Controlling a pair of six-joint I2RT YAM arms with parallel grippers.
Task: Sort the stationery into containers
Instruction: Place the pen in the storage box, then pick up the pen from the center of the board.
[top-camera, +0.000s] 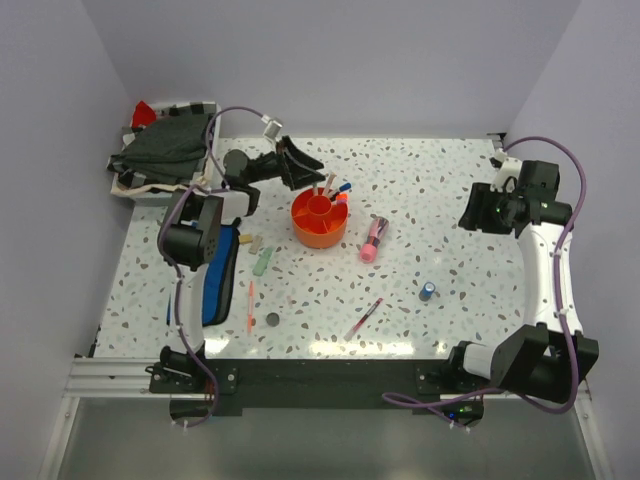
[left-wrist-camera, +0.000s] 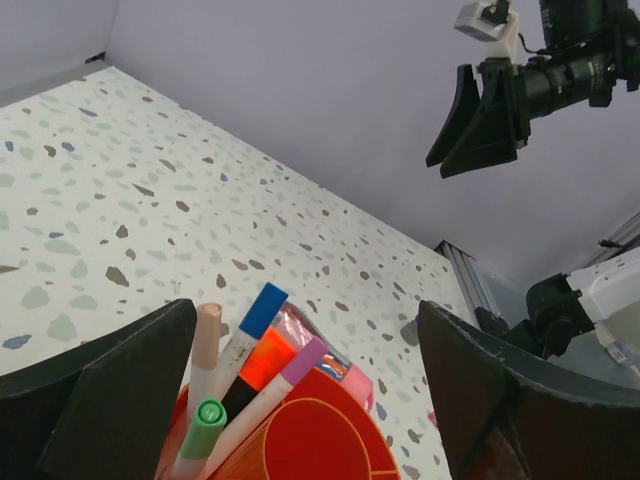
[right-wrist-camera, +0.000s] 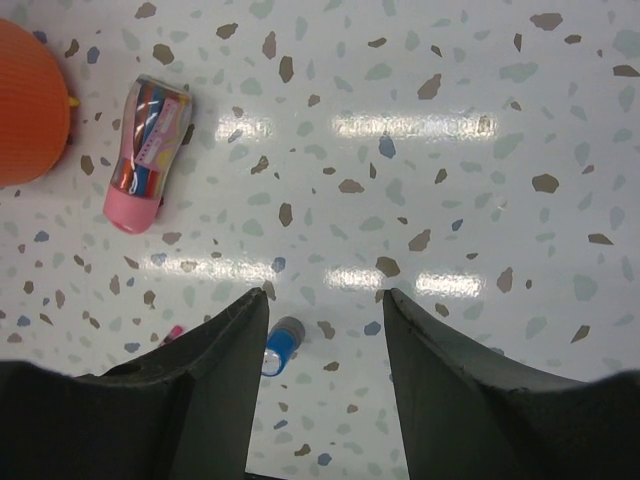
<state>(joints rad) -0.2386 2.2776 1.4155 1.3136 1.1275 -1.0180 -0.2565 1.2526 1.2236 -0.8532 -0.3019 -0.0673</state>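
The right gripper (top-camera: 475, 213) hangs over the right side of the table (top-camera: 450, 180), its fingers (right-wrist-camera: 225, 380) parted with nothing between them. Its wrist camera catches the small blue cylinder (right-wrist-camera: 279, 345) just beside one finger. Farther back, the left gripper (top-camera: 303, 166) hovers at the far side of the orange organiser (top-camera: 320, 228). It is spread wide and holds nothing, with a finger (left-wrist-camera: 120, 385) on either side of the rim.

Only the top view shows the near strip: a pink pen (top-camera: 363, 320), the dark disc (top-camera: 272, 320), a thin orange pen (top-camera: 250, 305) and the blue pouch (top-camera: 220, 275). Beyond them lie what seem to be two small erasers (top-camera: 260, 255).

The right wrist view shows the pink tube (right-wrist-camera: 145, 150) has a clear body with coloured contents. The left wrist view shows the organiser's load: a blue-capped marker (left-wrist-camera: 263, 310), the orange-black highlighter (left-wrist-camera: 262, 365), a green pen (left-wrist-camera: 208, 412) and a purple-capped pen (left-wrist-camera: 305, 360).
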